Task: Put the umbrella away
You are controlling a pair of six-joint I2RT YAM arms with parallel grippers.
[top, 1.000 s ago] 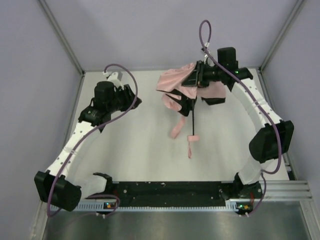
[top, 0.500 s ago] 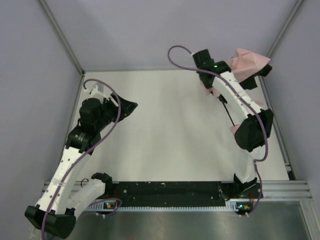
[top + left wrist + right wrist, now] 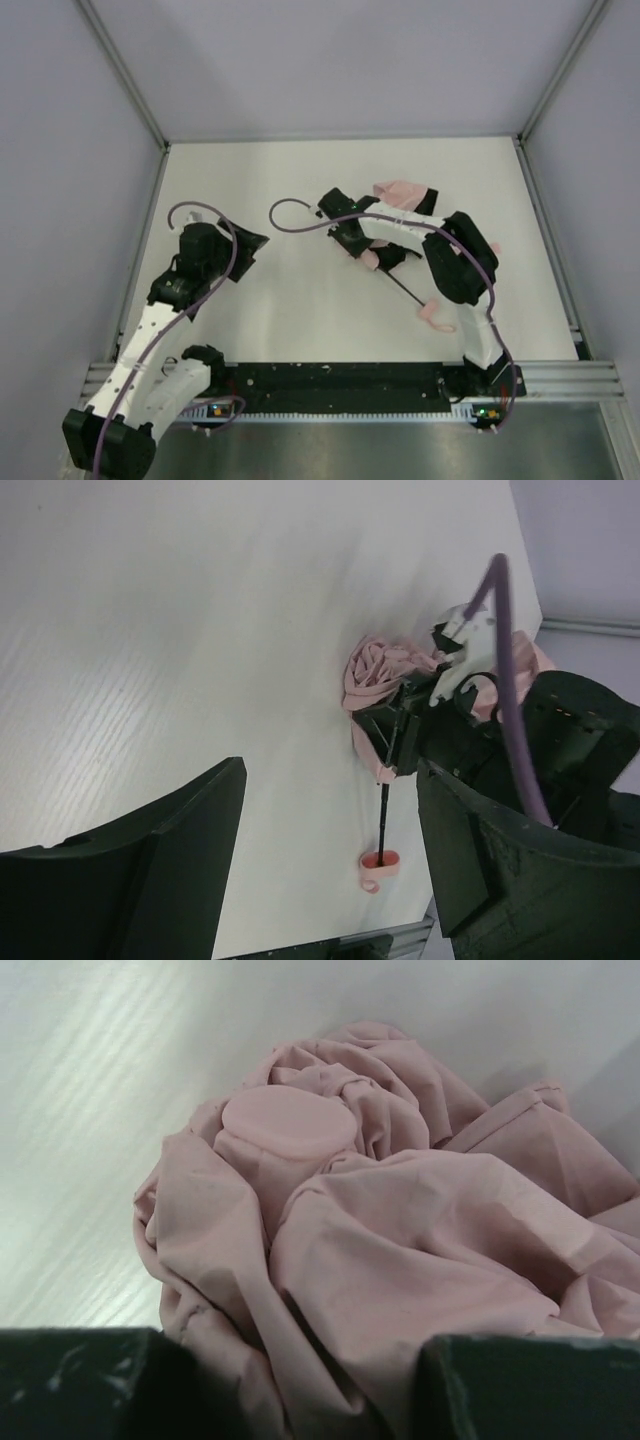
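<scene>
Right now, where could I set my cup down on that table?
The bare table between the left gripper and the umbrella, and the far strip along the back wall. Centre-right is crowded: the right arm folds over the umbrella.

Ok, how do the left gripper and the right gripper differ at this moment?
The left gripper is open and empty; the right gripper is closed on the bunched fabric of the pale pink folding umbrella. The left gripper sits apart from the umbrella, over bare white table; the right gripper is right at it, near the middle of the table. Both are black two-finger grippers.
</scene>
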